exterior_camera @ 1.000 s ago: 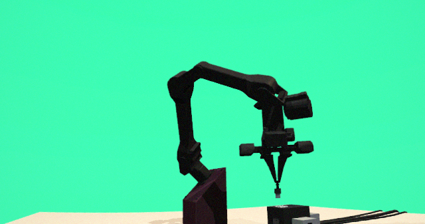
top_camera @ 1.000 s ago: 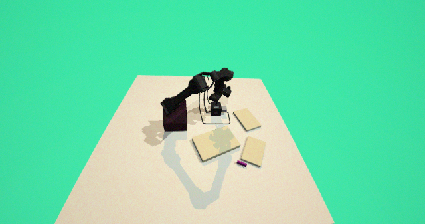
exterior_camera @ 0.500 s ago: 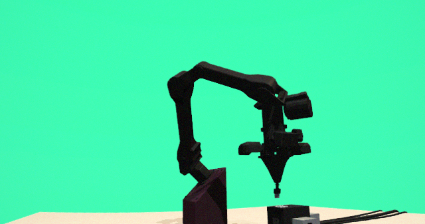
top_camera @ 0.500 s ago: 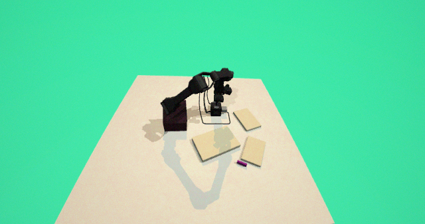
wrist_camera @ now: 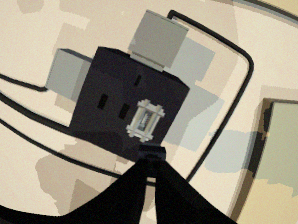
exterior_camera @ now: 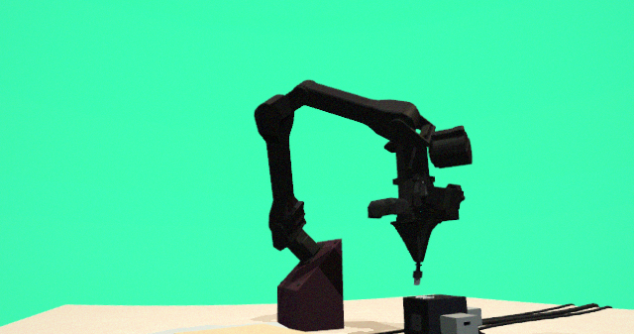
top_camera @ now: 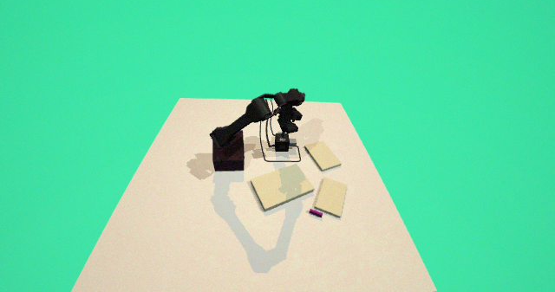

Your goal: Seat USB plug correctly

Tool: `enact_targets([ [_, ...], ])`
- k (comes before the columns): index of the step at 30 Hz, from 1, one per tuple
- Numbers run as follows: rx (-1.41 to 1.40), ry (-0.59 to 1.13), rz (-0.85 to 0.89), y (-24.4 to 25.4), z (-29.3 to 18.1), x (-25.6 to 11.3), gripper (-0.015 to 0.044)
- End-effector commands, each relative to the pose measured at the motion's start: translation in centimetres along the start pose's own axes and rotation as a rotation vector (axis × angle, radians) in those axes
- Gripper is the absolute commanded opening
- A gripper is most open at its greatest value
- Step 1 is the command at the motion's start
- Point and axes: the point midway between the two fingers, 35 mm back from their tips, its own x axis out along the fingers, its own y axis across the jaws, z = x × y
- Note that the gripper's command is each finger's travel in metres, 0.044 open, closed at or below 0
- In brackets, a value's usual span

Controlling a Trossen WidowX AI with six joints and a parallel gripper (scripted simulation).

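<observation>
The power cube (top_camera: 282, 143) (exterior_camera: 427, 314) (wrist_camera: 107, 82) is a dark block standing on the table. The socket (wrist_camera: 145, 120) on its top has a pale metal frame and is empty. My gripper (exterior_camera: 418, 263) (wrist_camera: 152, 167) points straight down, shut on the USB plug (exterior_camera: 417, 276) (wrist_camera: 152, 151), which has a dark body and a pale metal tip. The plug hangs upright above the cube, with a gap between its tip and the cube top in the exterior view. Its metal tip is hidden in the wrist view, so I cannot tell which way round it is.
Grey plugs (wrist_camera: 159, 40) (wrist_camera: 68, 74) sit on the cube's sides. Black cables (top_camera: 282, 160) (wrist_camera: 235, 110) loop around it. Tan flat boards (top_camera: 323, 156) (top_camera: 282, 188) (top_camera: 331, 197) and a small purple piece (top_camera: 316, 213) lie on the table (top_camera: 173, 240).
</observation>
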Motion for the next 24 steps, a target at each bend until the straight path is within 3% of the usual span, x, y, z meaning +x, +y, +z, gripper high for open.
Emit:
enact_targets([
  [1,-0.118,0.000,0.000,0.02,-0.01,0.01,0.0000],
  [24,-0.720,0.000,0.000,0.02,-0.01,0.02,0.0000],
])
